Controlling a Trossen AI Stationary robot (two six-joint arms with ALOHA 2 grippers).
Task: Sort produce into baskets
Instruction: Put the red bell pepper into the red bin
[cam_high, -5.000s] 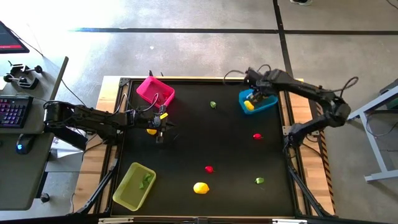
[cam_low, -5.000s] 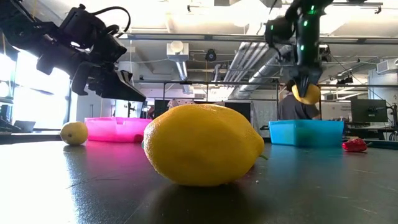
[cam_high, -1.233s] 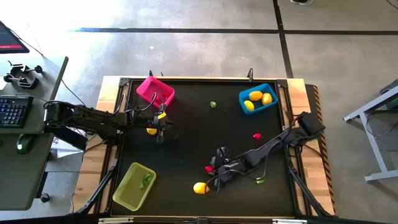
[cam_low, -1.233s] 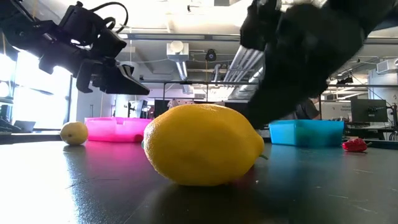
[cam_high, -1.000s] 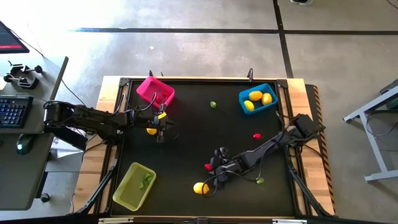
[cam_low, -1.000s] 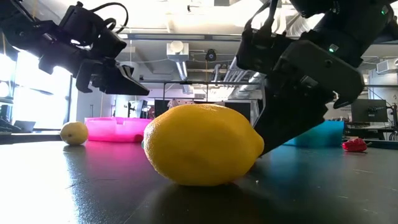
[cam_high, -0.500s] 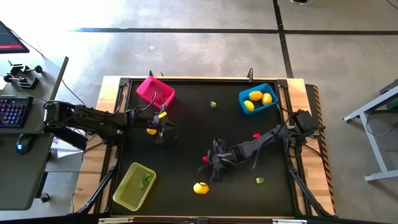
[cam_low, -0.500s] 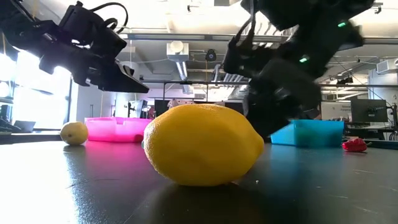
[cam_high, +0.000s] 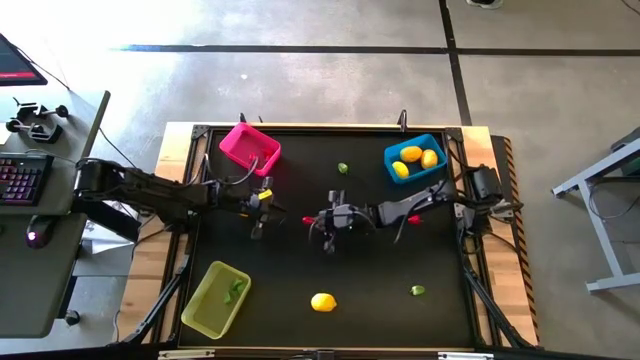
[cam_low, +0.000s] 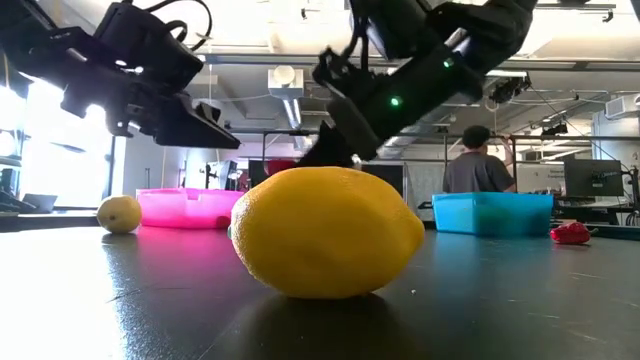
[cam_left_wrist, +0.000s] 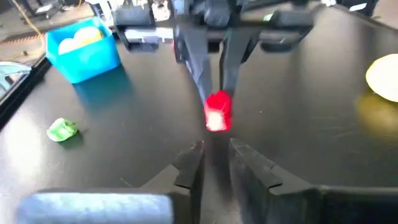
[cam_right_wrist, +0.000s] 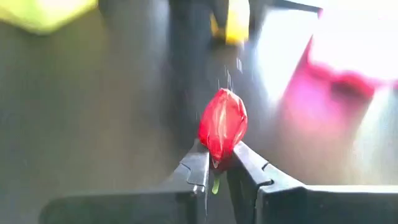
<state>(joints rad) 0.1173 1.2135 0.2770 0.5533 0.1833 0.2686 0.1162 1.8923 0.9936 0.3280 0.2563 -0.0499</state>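
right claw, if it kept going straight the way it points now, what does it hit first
Probably the left claw. The right claw, shut on a red pepper, points across the table toward it, with the pink basket farther behind. Depth is unclear, so it may pass beside it.

3 baskets: pink (cam_high: 249, 147), blue (cam_high: 414, 160), yellow-green (cam_high: 215, 298). Lemons 5, red pcs 2, green pcs 3.

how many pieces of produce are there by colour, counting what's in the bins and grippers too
yellow lemons: 5 (3 in the blue bin, 2 on the table)
red pieces: 2 (1 in the right gripper, 1 on the table)
green pieces: 3 (1 in the yellow-green bin, 2 on the table)
total: 10
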